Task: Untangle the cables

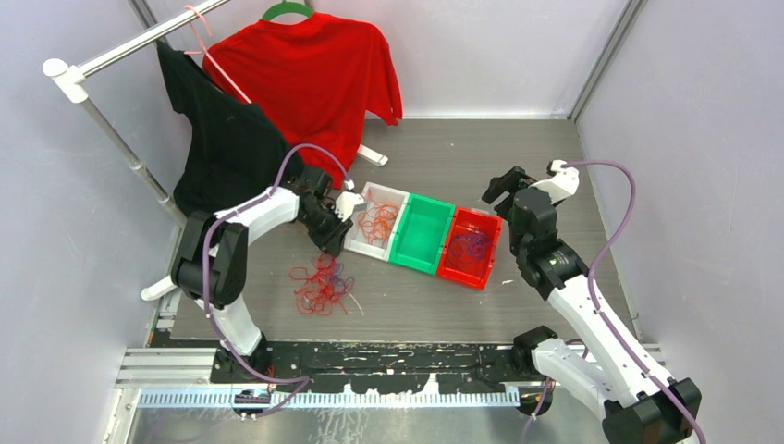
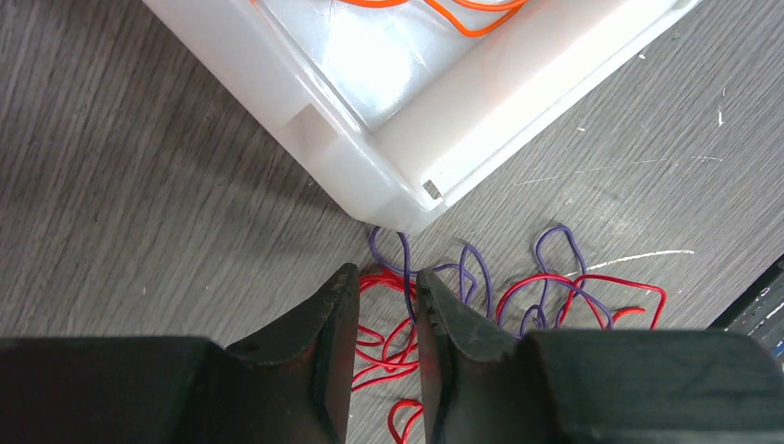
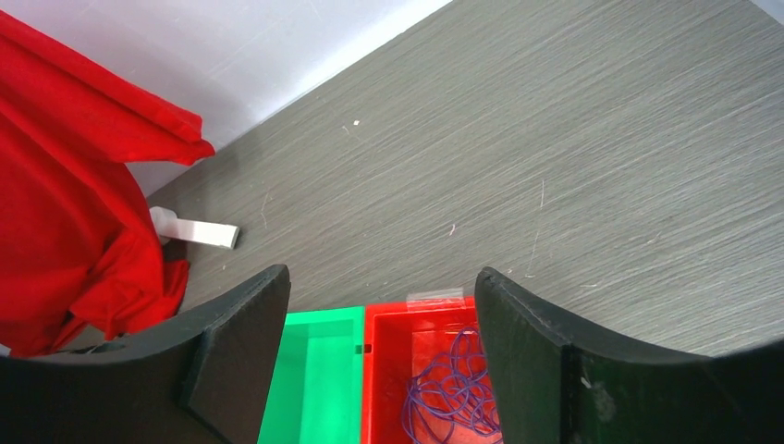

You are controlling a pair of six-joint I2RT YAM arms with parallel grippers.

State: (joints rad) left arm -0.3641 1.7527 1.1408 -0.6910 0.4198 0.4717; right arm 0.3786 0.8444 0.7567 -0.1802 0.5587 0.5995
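**Q:** What is found at the far left of the table (image 1: 573, 157)?
**A:** A black shirt (image 1: 226, 148) and a red shirt (image 1: 314, 79) are hung on a rack (image 1: 120, 51) at the back left corner.

**Q:** How is the left gripper set?
**A:** The left gripper (image 2: 386, 277) is lowered to the table just beside the near corner of the white bin (image 2: 370, 148). Its jaws are drawn narrow but not shut, and a slim gap is seen between them. Red and purple strands of the tangle (image 1: 322, 285) are seen in that gap (whether any strand is pinched cannot be told).

**Q:** Where are the cables located?
**A:** The tangle is spread loosely on the table on the near side of the white bin. Orange cables (image 1: 377, 222) are contained in the white bin. The green bin (image 1: 421, 231) is set against its right side, and the red bin (image 1: 460, 278) against the green one. Purple cables (image 1: 473, 245) are coiled in the red bin.

**Q:** How is the right gripper set?
**A:** The right gripper (image 3: 381, 276) is held above the far end of the red bin. Its jaws are spread wide, and parts of the green and red bins are framed between them in the wrist view.
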